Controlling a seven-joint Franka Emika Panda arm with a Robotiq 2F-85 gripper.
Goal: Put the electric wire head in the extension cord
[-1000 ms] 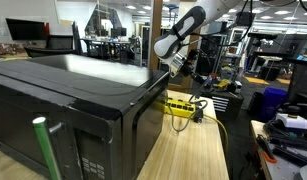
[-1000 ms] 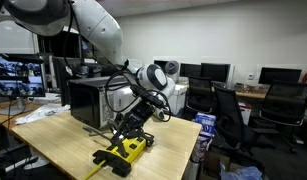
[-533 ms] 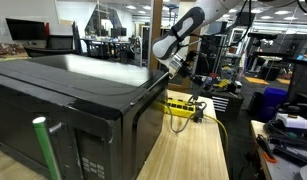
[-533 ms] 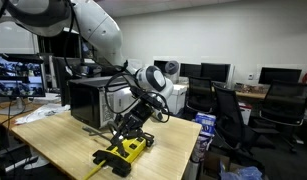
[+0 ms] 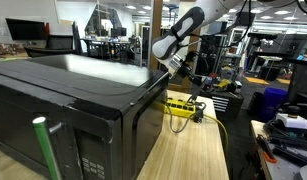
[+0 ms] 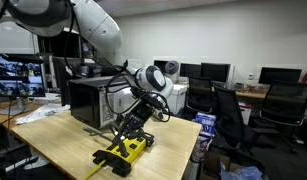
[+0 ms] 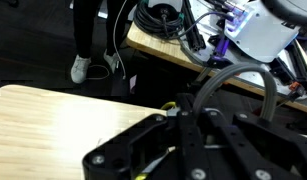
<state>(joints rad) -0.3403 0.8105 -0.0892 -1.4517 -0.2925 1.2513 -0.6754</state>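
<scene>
The yellow extension cord (image 5: 179, 104) lies flat on the wooden table beside the black microwave, and in an exterior view (image 6: 131, 149) it runs toward the table's front edge. My gripper (image 6: 130, 128) hangs just above the strip, fingers pointing more sideways than down; it also shows in an exterior view (image 5: 175, 67). In the wrist view the dark fingers (image 7: 183, 130) are closed around a dark plug, the electric wire head, with its grey cable (image 7: 228, 74) arching away. A sliver of yellow (image 7: 168, 105) shows past the fingers. The plug's prongs and the sockets are hidden.
The large black microwave (image 5: 73, 100) fills the table next to the strip, also seen behind the arm (image 6: 91, 100). A green post (image 5: 41, 145) stands in the foreground. Black office chairs (image 6: 228, 112) and cluttered desks lie past the table edge (image 6: 183, 150).
</scene>
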